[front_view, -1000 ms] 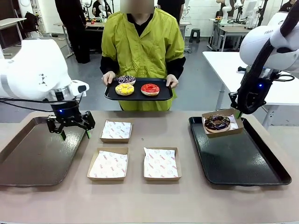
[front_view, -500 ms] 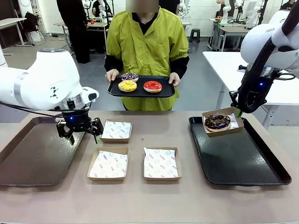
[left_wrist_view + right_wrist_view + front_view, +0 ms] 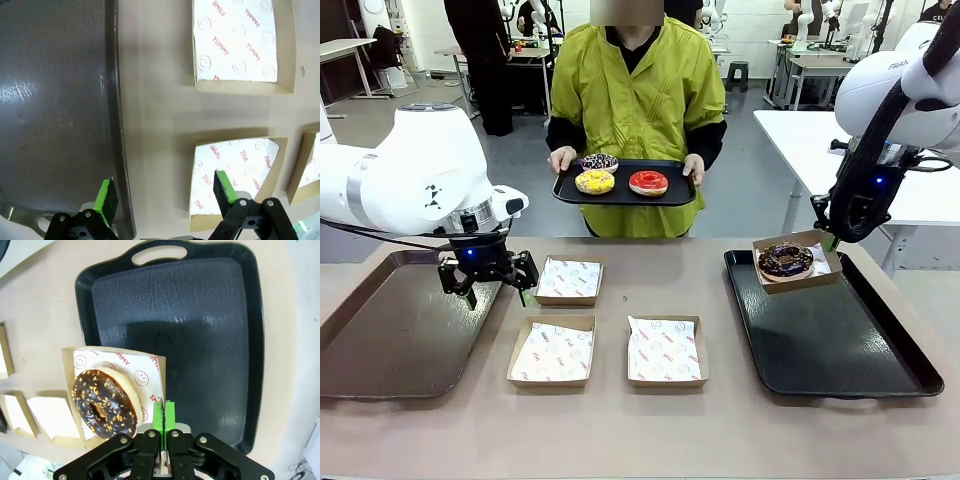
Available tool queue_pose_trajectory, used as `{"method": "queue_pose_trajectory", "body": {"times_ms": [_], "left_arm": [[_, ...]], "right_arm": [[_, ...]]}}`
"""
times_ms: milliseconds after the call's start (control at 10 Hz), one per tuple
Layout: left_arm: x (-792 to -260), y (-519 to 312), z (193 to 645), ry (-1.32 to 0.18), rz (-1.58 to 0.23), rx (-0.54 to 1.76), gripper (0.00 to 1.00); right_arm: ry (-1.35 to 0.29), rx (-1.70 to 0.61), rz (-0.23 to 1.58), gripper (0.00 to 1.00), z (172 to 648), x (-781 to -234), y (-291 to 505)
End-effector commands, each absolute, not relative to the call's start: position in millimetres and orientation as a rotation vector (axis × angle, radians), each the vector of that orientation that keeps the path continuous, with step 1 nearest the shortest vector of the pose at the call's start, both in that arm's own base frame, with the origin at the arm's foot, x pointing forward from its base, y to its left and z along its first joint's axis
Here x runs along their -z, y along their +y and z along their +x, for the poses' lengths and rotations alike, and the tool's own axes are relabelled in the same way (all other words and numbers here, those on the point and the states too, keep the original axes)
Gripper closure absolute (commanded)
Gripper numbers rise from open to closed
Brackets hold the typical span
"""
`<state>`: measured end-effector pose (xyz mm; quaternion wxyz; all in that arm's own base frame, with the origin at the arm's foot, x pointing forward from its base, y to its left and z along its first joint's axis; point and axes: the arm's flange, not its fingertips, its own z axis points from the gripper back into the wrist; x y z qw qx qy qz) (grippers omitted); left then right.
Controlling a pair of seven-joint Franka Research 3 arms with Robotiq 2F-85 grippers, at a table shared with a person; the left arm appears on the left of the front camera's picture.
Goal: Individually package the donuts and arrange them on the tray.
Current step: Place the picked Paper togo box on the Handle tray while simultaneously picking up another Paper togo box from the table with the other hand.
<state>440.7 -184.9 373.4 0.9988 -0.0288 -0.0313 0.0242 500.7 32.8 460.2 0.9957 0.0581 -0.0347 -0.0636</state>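
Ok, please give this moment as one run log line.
left gripper: open, between brown tray and empty box | right gripper: shut on box holding chocolate donut | person: holds tray, three donuts

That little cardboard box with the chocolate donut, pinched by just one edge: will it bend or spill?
Probably light and fairly stiff: the box holds its shape though the right pincer grips only one wall. It looks slightly tilted, so the chocolate donut might slide inside if jerked.
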Motion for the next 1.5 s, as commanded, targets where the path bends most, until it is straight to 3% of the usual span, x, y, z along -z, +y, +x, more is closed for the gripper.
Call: {"method": "queue_pose_trajectory", "body": {"times_ms": [0,400,1400], "left_arm": [[-373.5,-179.9,478.1,-0.11,-0.045,-0.064,0.0],[-359.5,-180.4,527.5,-0.177,-0.031,-0.019,0.0],[-320.1,-210.8,574.8,-0.205,0.004,0.023,0.0]], "right_arm": [[-0.067,0.116,0.086,0.99,526.2,-449.9,37.8],[-0.05,0.132,0.111,0.99,550.6,-425.0,26.9],[-0.02,0.085,0.138,0.99,589.7,-378.6,26.8]]}}
